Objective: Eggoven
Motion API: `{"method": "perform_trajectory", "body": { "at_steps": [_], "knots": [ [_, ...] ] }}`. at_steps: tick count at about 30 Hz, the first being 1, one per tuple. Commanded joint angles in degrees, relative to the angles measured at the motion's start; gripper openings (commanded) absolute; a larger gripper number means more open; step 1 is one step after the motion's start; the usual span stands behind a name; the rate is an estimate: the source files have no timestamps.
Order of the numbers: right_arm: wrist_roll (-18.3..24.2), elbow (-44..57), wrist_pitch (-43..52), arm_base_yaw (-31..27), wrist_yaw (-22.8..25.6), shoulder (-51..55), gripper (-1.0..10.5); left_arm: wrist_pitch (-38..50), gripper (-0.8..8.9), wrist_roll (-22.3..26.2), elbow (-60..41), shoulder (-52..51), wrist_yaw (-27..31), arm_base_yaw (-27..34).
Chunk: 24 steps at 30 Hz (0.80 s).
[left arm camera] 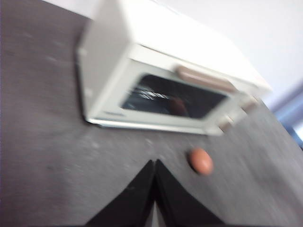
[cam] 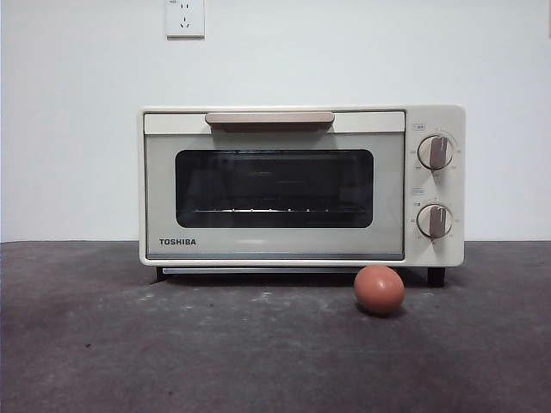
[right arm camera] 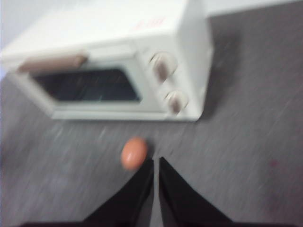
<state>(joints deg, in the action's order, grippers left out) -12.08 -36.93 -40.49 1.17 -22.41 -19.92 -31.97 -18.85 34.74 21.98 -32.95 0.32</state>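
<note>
Nearest the front camera, at about 5 o'clock from the oven door's middle, sits the egg (cam: 379, 290) on the dark table (cam: 103, 344), just ahead of the knob side and clear of the toaster oven (cam: 301, 185). Held back out of the front camera's view are the left gripper (left arm camera: 155, 163) and the right gripper (right arm camera: 156, 161), both with jaws pressed together, holding nothing. Farther back, door closed, handle (cam: 269, 118) across the top at 12 o'clock. Probably best to open the door first: spread one gripper's jaws, hook the handle, pull down in an arc. Then take the egg gently across its middle, without squeezing hard or nudging it into a roll.
</note>
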Motion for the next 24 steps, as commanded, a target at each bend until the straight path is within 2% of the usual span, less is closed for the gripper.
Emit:
{"method": "perform_trajectory", "body": {
  "at_steps": [1, 3, 7, 14, 15, 19, 20, 24],
  "knots": [
    [6.4, -3.7, -4.5, 0.8, -3.3, -3.8, 0.0, -3.5, 0.06, 5.8, 3.3, 2.6, -0.5, -3.3],
    [8.7, -6.0, -8.4, 2.0, -4.8, -6.2, 0.0, -6.5, 0.06, 7.8, 5.0, 4.3, -0.5, -6.1],
    [11.1, -8.5, -12.7, 5.0, -4.7, -8.9, 0.0, -8.3, 0.06, 9.2, 6.3, 6.9, -0.5, -10.1],
    [11.1, -9.0, -12.2, 8.2, -4.2, -9.6, 0.2, -8.3, 0.06, 9.2, 6.3, 9.4, -0.4, -11.6],
    [10.9, -9.0, -12.0, 8.2, -4.2, -9.6, 0.5, -8.2, 0.06, 9.2, 6.3, 9.5, -0.4, -11.6],
    [7.7, -9.0, -11.7, 8.1, -4.1, -9.6, 3.3, -7.4, 0.06, 9.1, 6.3, 9.5, -0.4, -11.6],
    [6.6, -9.0, -11.5, 8.1, -4.1, -10.0, 3.6, -7.1, 0.06, 9.0, 6.3, 9.5, -0.4, -11.6],
    [5.0, -9.0, -11.2, 8.2, -4.2, -12.1, 3.6, -6.1, 0.06, 8.7, 6.3, 9.5, -0.4, -11.6]
  ]
}}
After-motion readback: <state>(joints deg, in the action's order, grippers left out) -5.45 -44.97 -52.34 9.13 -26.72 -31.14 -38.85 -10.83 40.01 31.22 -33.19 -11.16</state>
